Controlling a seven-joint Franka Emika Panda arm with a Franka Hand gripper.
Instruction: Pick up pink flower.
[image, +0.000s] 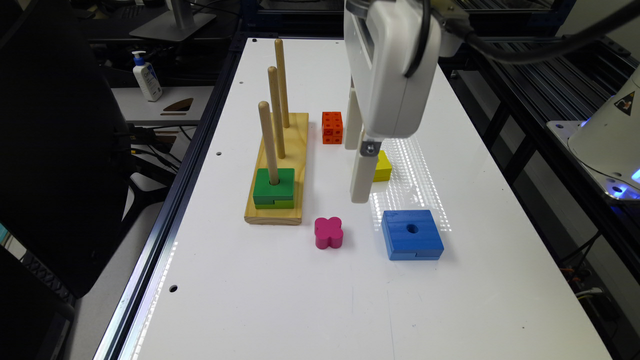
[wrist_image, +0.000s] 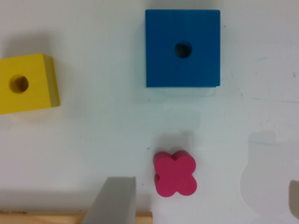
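Pink flower (image: 328, 232): small magenta block, four-lobed clover outline, flat top, no hole, lying flat on the white table (image: 310, 310), lower centre of the exterior frame. It sits between the wooden peg board (image: 295, 165) on its left in frame and the blue block (image: 412, 234) on its right, touching neither. In the wrist view the flower (wrist_image: 175, 173) is below centre, clear of both fingers. Tool (image: 357, 172) hangs above the table, upper centre of the exterior frame, up and right of the flower in frame, not touching it; spread wide, nothing between the fingers: one finger (wrist_image: 114, 200) at the lower edge of the wrist view, the other just clipping the lower right corner. Count: 1 pink flower; 1 blue square block with centre hole; 1 yellow block (image: 383, 166) with a hole, partly behind the tool in the exterior view; 1 orange cube (image: 332, 127) with holes, above centre; 1 peg board carrying 3 upright pegs; 2 green square pieces (image: 273, 190) stacked on the nearest peg, darker on top of lighter. Off the table, upper left of frame: 1 pump bottle (image: 146, 76).
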